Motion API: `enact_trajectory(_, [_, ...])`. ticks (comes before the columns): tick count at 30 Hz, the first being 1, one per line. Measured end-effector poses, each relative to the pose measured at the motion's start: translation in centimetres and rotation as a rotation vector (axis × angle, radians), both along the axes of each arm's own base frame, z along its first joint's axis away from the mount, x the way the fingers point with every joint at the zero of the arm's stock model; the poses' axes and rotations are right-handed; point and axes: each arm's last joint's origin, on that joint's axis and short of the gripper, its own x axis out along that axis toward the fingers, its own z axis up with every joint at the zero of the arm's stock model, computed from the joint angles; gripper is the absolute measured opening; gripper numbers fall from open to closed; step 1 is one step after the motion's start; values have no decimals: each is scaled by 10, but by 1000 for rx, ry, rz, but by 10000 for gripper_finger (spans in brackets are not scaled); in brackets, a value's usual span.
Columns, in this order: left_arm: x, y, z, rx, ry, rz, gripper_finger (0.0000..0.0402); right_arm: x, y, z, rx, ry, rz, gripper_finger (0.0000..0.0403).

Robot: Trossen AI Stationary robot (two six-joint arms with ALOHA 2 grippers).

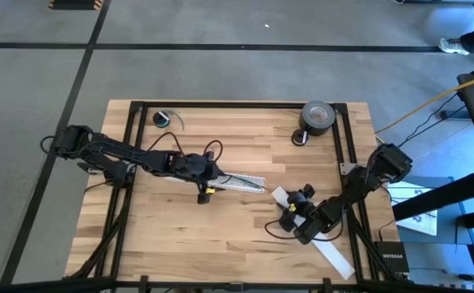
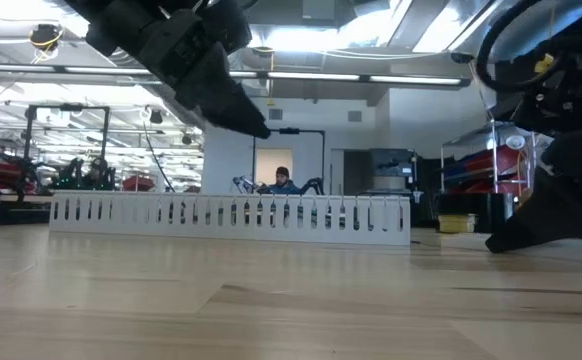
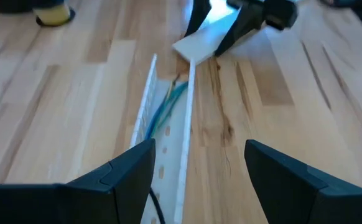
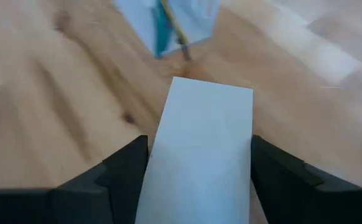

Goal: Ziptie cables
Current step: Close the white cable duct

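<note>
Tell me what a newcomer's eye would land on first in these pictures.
Probably the white slotted channel lying mid-table with the cables running inside it, the left gripper hovering open over its near end. Next, the right gripper, low at the table's right side, its fingers either side of a flat white strip that points toward the channel. A roll of dark tape sits at the far right corner.

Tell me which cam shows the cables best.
Left wrist view: the cables lie inside the white slotted channel, green strands clear. Right wrist shows only their blurred ends. The low view doesn't resolve them.
</note>
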Motion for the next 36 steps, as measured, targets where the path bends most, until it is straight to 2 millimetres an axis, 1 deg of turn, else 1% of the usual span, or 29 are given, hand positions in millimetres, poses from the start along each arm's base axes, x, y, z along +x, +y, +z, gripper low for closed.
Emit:
enact_trajectory(4, [6, 0, 4, 15, -85, -13, 233, 0, -2, 10, -30, -3, 13, 230])
enact_trajectory(7, [15, 0, 0, 20, -119, -20, 233, -2, -4, 16, -36, -8, 12, 224])
enact_trajectory(9, [21, 2, -7, 38, -103, -27, 233, -2, -4, 20, -29, -29, 8, 212])
enact_trajectory(12, [34, 9, -19, 73, -61, -34, 234, -2, -4, 21, -19, -36, 5, 185])
enact_trajectory(16, [48, 22, -31, 23, -17, -37, 252, -2, -3, 21, 19, -18, 9, 157])
enact_trajectory(19, [58, 28, -37, 23, 4, -59, 272, -2, -2, 20, 46, -6, 12, 152])
enact_trajectory(23, [68, 31, -47, 53, 85, -100, 294, -2, -1, 21, 54, -7, 11, 152])
enact_trajectory(29, [69, 31, -72, 73, 195, -125, 301, -1, -1, 21, 66, -8, 8, 152])
enact_trajectory(33, [63, 30, -76, 71, 275, -118, 297, -2, 0, 20, 93, 18, 17, 152])
enact_trajectory(36, [59, 28, -77, 58, 319, -113, 276, -2, 0, 20, 103, 29, 23, 152])
